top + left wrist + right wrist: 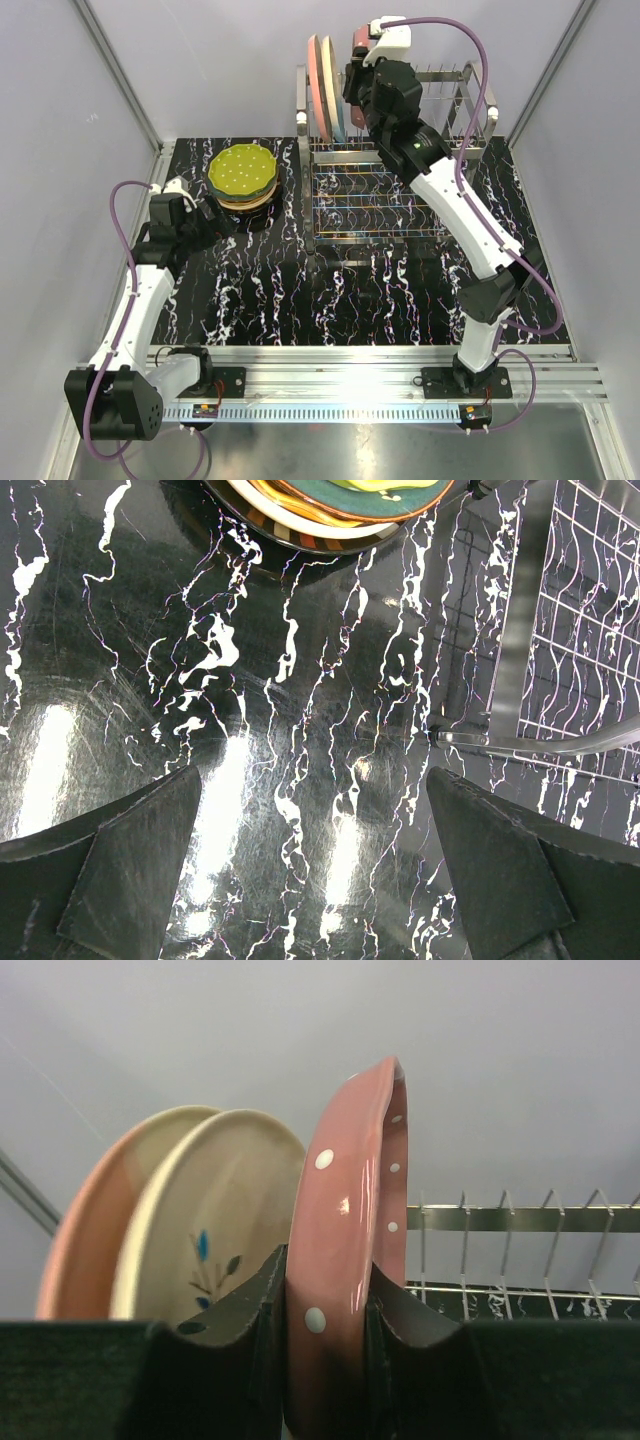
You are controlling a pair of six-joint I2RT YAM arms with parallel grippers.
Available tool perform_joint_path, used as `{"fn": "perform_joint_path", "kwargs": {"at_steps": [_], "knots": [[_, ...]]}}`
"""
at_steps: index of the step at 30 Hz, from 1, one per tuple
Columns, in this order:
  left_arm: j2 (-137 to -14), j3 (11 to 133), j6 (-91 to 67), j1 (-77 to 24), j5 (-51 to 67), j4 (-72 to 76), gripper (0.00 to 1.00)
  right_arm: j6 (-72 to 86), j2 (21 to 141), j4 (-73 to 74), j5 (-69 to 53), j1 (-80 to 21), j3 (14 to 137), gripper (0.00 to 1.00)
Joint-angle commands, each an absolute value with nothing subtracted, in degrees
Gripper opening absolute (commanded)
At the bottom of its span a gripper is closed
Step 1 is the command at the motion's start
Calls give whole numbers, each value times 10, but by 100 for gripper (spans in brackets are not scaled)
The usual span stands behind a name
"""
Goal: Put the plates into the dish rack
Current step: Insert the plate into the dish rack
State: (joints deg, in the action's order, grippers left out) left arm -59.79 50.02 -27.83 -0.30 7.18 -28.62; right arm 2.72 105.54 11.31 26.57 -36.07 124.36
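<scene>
The dish rack point(400, 190) stands at the back right. Two plates stand upright at its left end: a pink/cream one point(317, 85) and a cream one with a blue leaf pattern. My right gripper point(361, 68) is shut on the rim of a dotted pink plate point(358, 42) and holds it upright just right of those two. In the right wrist view the gripper point(327, 1260) clamps the dotted plate point(345, 1190) beside the pink/cream plate point(85, 1250) and a leaf-patterned plate point(220, 1210). A stack of plates point(243, 178) topped by a dotted green one lies left of the rack. My left gripper point(220, 216) is open and empty just in front of the stack.
In the left wrist view the gripper point(310, 775) hovers over black marbled tabletop point(250, 730), with the stack's edge point(330, 515) at the top and the rack's frame point(520, 670) to the right. Free upright tines point(510, 1225) stand to the right of the held plate.
</scene>
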Motion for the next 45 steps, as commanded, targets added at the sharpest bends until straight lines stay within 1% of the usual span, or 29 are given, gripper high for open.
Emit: {"fn": "perform_joint_path", "kwargs": {"at_steps": [1,10,28,40,45], "knots": [[-593,509,-272,-1,86,-263,99,20,1021,5,240,-388,1305,0],[-593,508,-272,0,88,-263,99,4,1026,5,248,-402,1321,0],[-594,509,-274,-1,91,-263,99,3,999,-41,287,-401,1211,0],[-595,508,-275,-1,95,-261,99,21,980,-50,271,-395,1152,0],[-597,508,-275,-1,98,-261,99,30,978,-50,266,-396,1139,5]]}}
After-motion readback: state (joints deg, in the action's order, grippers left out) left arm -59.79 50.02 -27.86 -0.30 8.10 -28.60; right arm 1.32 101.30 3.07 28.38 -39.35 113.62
